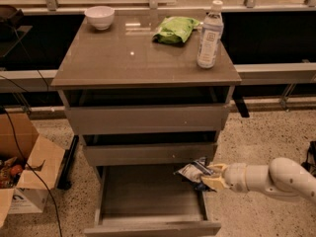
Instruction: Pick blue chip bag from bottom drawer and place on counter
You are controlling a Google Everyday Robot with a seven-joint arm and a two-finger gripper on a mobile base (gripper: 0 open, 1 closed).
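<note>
— Looking at the lower right, where did we see the gripper [208, 177]?
— Above the open bottom drawer [148, 201], jaws clamped on the blue chip bag [191, 171], below the counter [123, 58].

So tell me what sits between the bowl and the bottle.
The green bag, nearer the bottle than the bowl, in the camera view. The gripper holds the blue chip bag over the bottom drawer.

Obs: blue chip bag [192, 171] held over the open bottom drawer [148, 227].
Crinkled dark blue bag with silver patches, pinched by the gripper [212, 177] at the drawer's right side, well below the glossy grey-brown bench [123, 58].
</note>
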